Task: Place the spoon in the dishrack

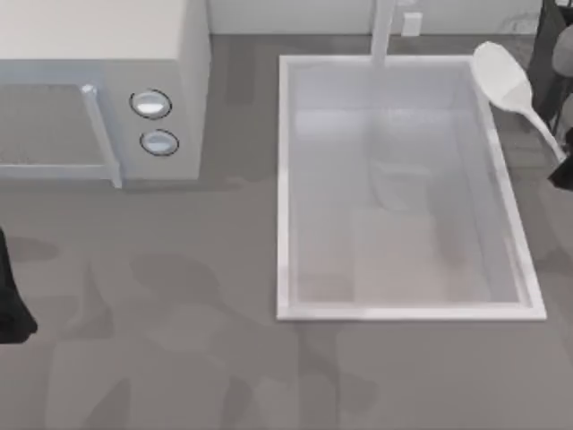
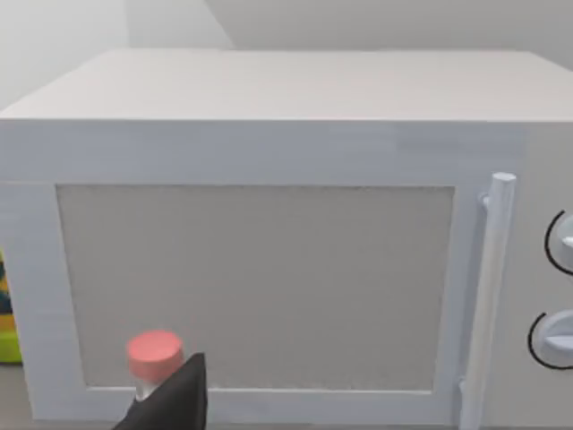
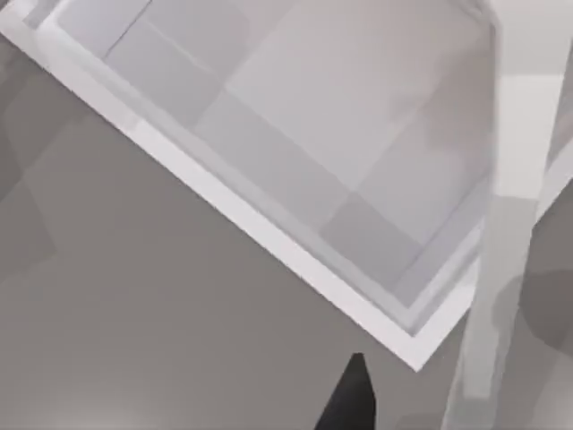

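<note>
The white spoon hangs tilted over the far right corner of the sink, bowl toward the back. Its slim handle runs down to my right gripper at the top view's right edge, which is shut on the handle's end. The dishrack is a dark form at the far right corner, partly in view, just beyond the spoon's bowl. In the right wrist view one dark fingertip shows above the counter beside the sink's corner. My left arm is parked at the left edge.
A white sink basin with a faucet fills the middle right. A white microwave stands at the back left; the left wrist view faces its door, with a red-capped item in front.
</note>
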Controlling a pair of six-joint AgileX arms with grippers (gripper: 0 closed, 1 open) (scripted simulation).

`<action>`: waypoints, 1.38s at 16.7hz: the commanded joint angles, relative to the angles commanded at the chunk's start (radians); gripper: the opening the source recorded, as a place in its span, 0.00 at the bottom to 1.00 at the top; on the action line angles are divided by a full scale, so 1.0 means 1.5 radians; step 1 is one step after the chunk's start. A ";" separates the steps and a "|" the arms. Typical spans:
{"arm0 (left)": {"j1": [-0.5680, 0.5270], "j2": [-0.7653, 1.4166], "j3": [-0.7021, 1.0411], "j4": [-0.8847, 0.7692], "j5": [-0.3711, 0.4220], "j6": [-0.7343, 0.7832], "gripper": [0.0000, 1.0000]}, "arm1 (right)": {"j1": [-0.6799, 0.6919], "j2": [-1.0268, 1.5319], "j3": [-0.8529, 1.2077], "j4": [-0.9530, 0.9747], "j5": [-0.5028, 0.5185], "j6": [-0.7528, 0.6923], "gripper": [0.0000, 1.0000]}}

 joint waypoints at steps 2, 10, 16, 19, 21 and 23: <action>0.000 0.000 0.000 0.000 0.000 0.000 1.00 | -0.098 -0.033 -0.023 0.114 -0.046 0.042 0.00; 0.000 0.000 0.000 0.000 0.000 0.000 1.00 | -0.485 -0.195 -0.121 0.570 -0.234 0.209 0.00; 0.000 0.000 0.000 0.000 0.000 0.000 1.00 | -0.587 -0.253 -0.149 0.675 -0.291 0.264 0.00; 0.000 0.000 0.000 0.000 0.000 0.000 1.00 | -0.585 -0.251 -0.147 0.673 -0.290 0.264 0.00; 0.000 0.000 0.000 0.000 0.000 0.000 1.00 | -0.581 -0.242 -0.147 0.682 -0.288 0.264 0.00; 0.000 0.000 0.000 0.000 0.000 0.000 1.00 | -0.568 -0.206 -0.149 0.718 -0.276 0.265 0.00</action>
